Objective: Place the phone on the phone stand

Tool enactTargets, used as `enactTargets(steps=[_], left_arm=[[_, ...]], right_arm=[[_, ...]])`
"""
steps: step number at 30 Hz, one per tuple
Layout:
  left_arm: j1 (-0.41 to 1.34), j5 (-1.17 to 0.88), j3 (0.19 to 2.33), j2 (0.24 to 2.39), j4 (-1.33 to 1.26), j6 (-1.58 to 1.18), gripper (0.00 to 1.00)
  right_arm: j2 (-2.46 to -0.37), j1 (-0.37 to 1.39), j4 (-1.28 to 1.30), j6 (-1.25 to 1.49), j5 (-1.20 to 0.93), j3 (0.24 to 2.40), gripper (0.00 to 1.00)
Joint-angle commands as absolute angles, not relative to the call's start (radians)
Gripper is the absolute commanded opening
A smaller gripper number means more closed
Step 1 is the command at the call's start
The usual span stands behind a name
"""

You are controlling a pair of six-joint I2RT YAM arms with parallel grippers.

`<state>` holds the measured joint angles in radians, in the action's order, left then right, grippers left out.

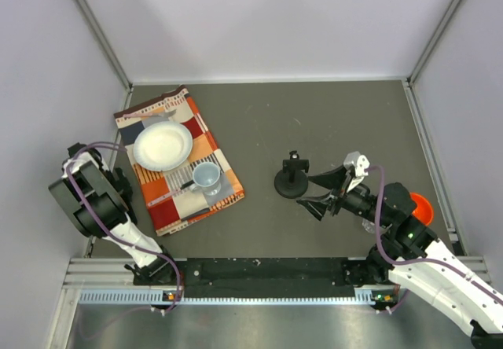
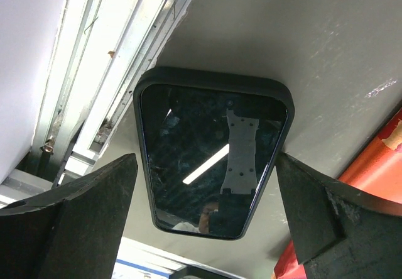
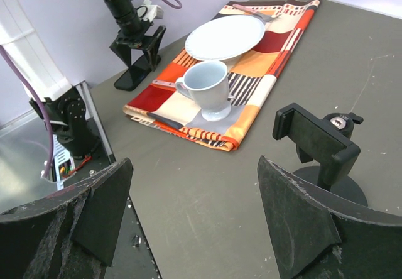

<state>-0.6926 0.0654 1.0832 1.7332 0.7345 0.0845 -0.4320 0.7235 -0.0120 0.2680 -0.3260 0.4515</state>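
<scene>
**Phone lies flat by the left rail; stand is upright at mid-surface**

The phone (image 2: 210, 147), a thin black slab with rounded corners and a thick matte rim, lies face up on the grey surface (image 1: 338, 121). It is close to the metal rail along the left wall and just beside the orange-checked cloth (image 1: 161, 207). Its glossy dark screen is smudged and mirrors a bright bar of light and a pale perforated plate. Any lettering on it cannot be made out.

The left end effector (image 2: 206, 166) hangs over the phone with its jaws spread wide, one finger along each long side. Whether either finger touches the rim cannot be told. In the top view the phone is hidden under the left arm.

The phone stand (image 1: 292, 178) is black, with a round disc base, a short post and a small clamp bracket on top. It stands upright to the right of the cloth, well apart from the phone, and its bracket holds nothing. The right end effector (image 1: 317, 192) sits just beside the stand, jaws well apart and gripping nothing.

On the cloth rest a white plate (image 1: 163, 145) and a pale cup (image 1: 207, 178).
</scene>
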Motion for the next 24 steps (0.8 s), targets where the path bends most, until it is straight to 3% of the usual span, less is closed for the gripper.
enactTargets(steps=[1, 10, 13, 14, 20, 21, 22, 24], left_arm=[[-0.699, 0.049, 1.095, 1.773, 0.709, 0.097, 0.95], [-0.695, 0.06, 1.086, 1.787, 0.707, 0.097, 0.84], [-0.69, 0.07, 1.081, 1.795, 0.701, 0.089, 0.67], [-0.69, 0.074, 1.08, 1.795, 0.701, 0.087, 0.55], [-0.683, 0.159, 1.086, 1.766, 0.704, 0.054, 0.25], [-0.683, 0.169, 1.088, 1.755, 0.707, 0.046, 0.1], [-0.681, 0.179, 1.088, 1.75, 0.707, 0.04, 0.02], [-0.677, 0.213, 1.088, 1.729, 0.71, 0.019, 0.0]], right_arm=[[-0.428, 0.721, -0.041, 0.247, -0.308, 0.448, 0.81], [-0.426, 0.721, -0.046, 0.242, -0.293, 0.44, 0.82], [-0.42, 0.721, -0.045, 0.239, -0.284, 0.437, 0.82], [-0.417, 0.721, -0.044, 0.239, -0.282, 0.437, 0.82], [-0.413, 0.721, -0.052, 0.238, -0.278, 0.431, 0.82], [-0.413, 0.721, -0.055, 0.238, -0.279, 0.428, 0.82], [-0.414, 0.721, -0.058, 0.239, -0.279, 0.426, 0.82], [-0.419, 0.721, -0.067, 0.238, -0.278, 0.425, 0.82]])
